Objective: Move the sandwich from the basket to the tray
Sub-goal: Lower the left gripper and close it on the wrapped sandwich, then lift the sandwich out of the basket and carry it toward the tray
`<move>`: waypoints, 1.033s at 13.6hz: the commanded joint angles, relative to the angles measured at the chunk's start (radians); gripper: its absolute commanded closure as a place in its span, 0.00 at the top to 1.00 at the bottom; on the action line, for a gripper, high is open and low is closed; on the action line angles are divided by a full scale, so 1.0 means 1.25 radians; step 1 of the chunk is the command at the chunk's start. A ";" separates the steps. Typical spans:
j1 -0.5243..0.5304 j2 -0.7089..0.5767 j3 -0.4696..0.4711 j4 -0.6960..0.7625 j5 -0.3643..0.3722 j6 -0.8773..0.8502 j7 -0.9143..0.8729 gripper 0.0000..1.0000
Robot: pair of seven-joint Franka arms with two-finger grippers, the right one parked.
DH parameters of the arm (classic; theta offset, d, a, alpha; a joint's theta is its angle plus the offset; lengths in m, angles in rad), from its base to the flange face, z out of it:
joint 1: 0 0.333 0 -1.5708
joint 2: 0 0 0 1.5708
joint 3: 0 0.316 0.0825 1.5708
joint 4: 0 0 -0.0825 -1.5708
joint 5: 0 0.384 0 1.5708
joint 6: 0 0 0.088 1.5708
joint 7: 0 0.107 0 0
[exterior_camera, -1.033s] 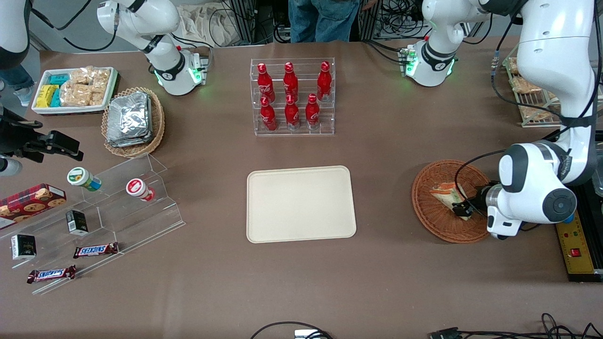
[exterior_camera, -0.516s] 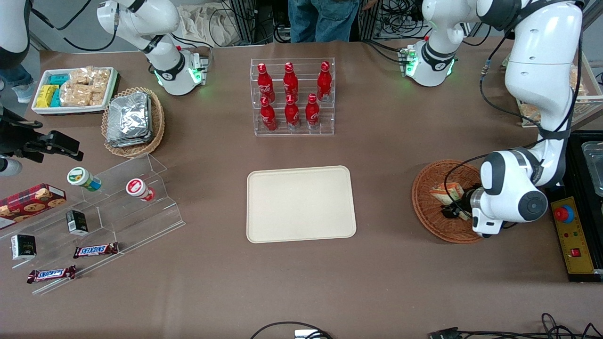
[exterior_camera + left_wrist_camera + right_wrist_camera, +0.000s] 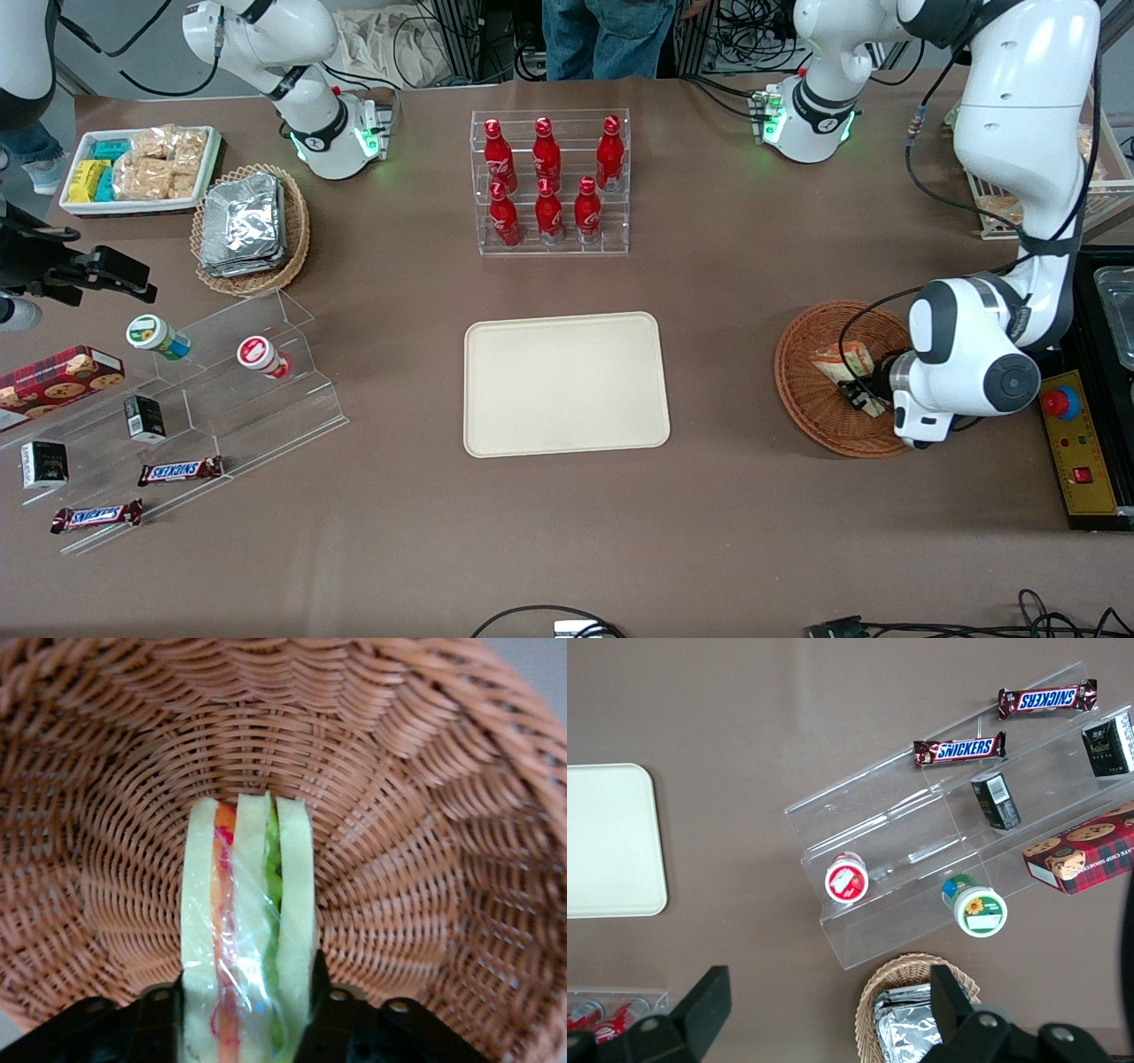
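Sandwich (image 3: 248, 930) within gripper (image 3: 246, 1014) (basket (image 3: 425, 859)).

The end effector (image 3: 858, 391) grips the sandwich (image 3: 840, 358) inside the basket (image 3: 802, 390).

Even overhead light, soft shadows under my arm. My gripper (image 3: 244, 1028) sits blurred at six o'clock; foil packets (image 3: 241, 223) glare slightly.

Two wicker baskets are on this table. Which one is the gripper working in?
The reddish-brown basket at the working arm's end, holding the sandwich. The gripper is inside it, shut on the sandwich. The lighter tan basket holds foil packets.
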 commanded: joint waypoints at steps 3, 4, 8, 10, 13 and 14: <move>-0.007 -0.108 -0.008 0.041 -0.008 -0.127 0.003 0.00; -0.007 -0.121 -0.016 0.061 -0.008 -0.155 0.009 0.00; -0.007 -0.128 -0.100 0.167 -0.006 -0.247 0.058 0.00; -0.007 -0.122 -0.139 0.185 -0.009 -0.250 0.135 0.00; -0.011 -0.090 -0.233 0.197 -0.008 -0.240 0.139 0.00; -0.024 -0.067 -0.257 0.204 -0.006 -0.239 0.140 0.00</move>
